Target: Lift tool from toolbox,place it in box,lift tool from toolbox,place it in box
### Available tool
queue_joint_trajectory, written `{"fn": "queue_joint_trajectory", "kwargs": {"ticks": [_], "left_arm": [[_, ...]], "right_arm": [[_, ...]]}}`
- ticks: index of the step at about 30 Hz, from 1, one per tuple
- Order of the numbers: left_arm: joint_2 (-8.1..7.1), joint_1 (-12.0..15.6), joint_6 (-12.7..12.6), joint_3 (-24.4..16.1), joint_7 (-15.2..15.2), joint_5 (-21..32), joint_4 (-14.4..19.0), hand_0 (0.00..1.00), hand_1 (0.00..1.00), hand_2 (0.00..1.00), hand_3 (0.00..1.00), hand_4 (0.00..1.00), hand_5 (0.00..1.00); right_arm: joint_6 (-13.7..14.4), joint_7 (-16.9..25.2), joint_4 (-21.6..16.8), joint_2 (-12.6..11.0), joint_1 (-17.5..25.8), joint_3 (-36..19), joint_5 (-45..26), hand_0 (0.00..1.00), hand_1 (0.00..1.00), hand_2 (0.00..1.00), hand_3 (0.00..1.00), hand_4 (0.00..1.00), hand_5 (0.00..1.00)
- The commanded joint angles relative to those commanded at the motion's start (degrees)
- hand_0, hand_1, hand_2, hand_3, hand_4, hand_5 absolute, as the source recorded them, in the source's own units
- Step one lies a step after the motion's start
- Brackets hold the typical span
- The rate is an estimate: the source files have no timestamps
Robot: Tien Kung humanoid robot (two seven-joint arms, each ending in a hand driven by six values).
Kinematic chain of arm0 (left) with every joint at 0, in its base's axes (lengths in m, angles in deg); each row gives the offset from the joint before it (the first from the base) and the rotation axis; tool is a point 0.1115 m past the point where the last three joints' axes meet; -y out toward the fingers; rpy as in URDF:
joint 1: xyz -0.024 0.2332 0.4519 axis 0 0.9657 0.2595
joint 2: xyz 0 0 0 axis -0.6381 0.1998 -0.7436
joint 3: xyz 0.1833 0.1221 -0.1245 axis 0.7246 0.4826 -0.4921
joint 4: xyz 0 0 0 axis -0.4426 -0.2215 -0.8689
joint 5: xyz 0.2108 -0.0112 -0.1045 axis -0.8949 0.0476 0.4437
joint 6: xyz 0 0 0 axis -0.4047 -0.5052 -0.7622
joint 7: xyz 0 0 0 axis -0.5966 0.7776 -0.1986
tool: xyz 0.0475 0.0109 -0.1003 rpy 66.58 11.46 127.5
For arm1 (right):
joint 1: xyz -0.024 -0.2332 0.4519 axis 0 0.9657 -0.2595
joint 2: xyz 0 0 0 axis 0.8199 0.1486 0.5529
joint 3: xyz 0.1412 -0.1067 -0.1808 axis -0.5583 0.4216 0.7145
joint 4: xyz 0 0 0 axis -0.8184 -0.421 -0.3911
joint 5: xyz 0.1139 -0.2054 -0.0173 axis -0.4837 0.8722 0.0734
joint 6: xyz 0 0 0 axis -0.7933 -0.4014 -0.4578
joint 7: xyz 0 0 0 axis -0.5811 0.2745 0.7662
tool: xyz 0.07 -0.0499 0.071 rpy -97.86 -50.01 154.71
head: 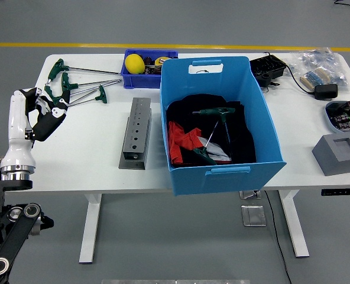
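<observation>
From the head view, the robot's left hand (36,115) is at the left edge of the white table (92,163). It is white with black fingers. The fingers are curled closed and hold nothing, so the hand is empty. The right hand cannot be seen. Just past the left hand, at the far left of the table, lie some green-handled tools (74,89) with long thin metal rods. They lie flat and cross over each other. A gray metal block (135,133) with a row of holes lies flat between those tools and the big blue box (219,118). The big blue box sits in the middle of the table. Inside it there is black cloth, a bit of red cloth, and two more green-handled tools (213,133), so some tools are in the box and some are out on the table. Behind the gray block is a small dark blue bin (145,65) with a yellow thing (135,63) in it. On the right side of the table sits a gray square block (340,152) with a dip in its top.
</observation>
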Motion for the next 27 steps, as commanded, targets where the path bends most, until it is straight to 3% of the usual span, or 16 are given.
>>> {"fn": "queue_joint_trajectory", "kwargs": {"ticks": [5, 12, 19, 27], "left_arm": [[0.3, -0.1, 6.8, -1.6, 4.0, 7.7, 0.3, 0.019, 0.002, 0.002, 0.131, 0.704, 0.431], [0.42, -0.2, 12.1, -3.4, 8.0, 12.7, 1.0, 0.016, 0.002, 0.002, 0.099, 0.71, 0.446], [0.49, -0.4, 14.1, -3.3, 9.0, 16.4, 1.0, 0.015, 0.002, 0.002, 0.09, 0.705, 0.445], [0.68, -0.2, 12.5, -2.3, 6.4, 18.9, 0.5, 0.018, 0.002, 0.002, 0.09, 0.696, 0.448]], "right_arm": [[0.0, 0.0, 0.0, 0.0, -0.2, 0.1, -0.1, 0.64, 0.617, 0.706, 0.561, 0.816, 0.657], [-0.1, 0.0, 0.0, -0.1, -0.4, 0.2, -0.1, 0.64, 0.617, 0.704, 0.56, 0.813, 0.655], [-0.1, 0.1, 0.0, -0.2, -0.6, 0.4, -0.2, 0.639, 0.617, 0.704, 0.56, 0.811, 0.653], [-0.2, 0.1, 0.0, -0.2, -0.7, 0.5, -0.2, 0.639, 0.616, 0.704, 0.559, 0.81, 0.654]]}}
